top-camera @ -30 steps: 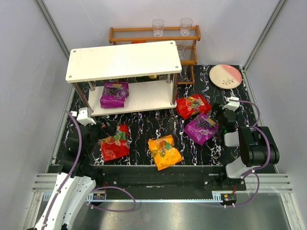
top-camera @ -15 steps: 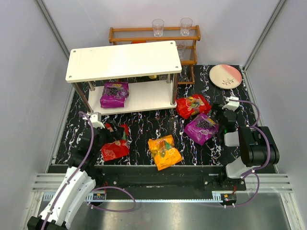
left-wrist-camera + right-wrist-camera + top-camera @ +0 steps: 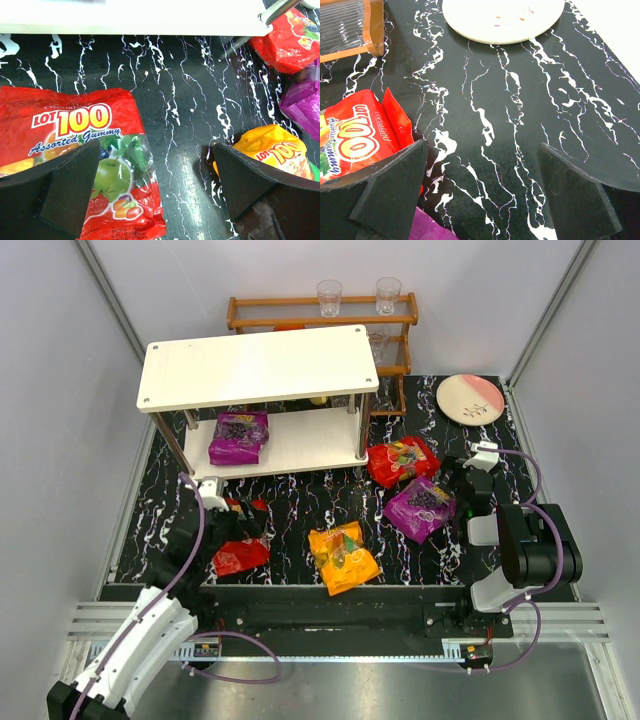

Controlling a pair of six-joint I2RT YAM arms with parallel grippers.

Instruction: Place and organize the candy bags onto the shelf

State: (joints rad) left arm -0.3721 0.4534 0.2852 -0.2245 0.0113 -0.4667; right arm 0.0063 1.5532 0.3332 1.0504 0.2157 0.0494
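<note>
left gripper [image 3: 156, 162]: we see the jaws spread wide with nothing held. It is over the right half of the near-left red bag [image 3: 75, 135], and we cannot tell if a finger touches it.
right gripper [image 3: 482, 150]: jaws wide apart, only bare mat between them. It sits at the right side, just beside the right red bag [image 3: 402, 461] and the right purple bag [image 3: 420, 507].
near-left red bag: flat on the black marbled mat [image 3: 300, 495], near the shelf's left legs, partly under the left arm in the top view.
orange bag [image 3: 342, 556]: on the mat, near centre, well apart from the shelf.
right red bag: on the mat, just right of the shelf's right leg.
right purple bag: on the mat, just near of the right red bag; we think they touch, not sure.
shelved purple bag [image 3: 239, 437]: lies on the lower board, left side.
white shelf [image 3: 257, 367]: far left, top board bare.
wooden rack [image 3: 300, 310]: behind the shelf, two clear glasses [image 3: 329, 297] on top.
plate [image 3: 469, 398]: far right on the mat.
</note>
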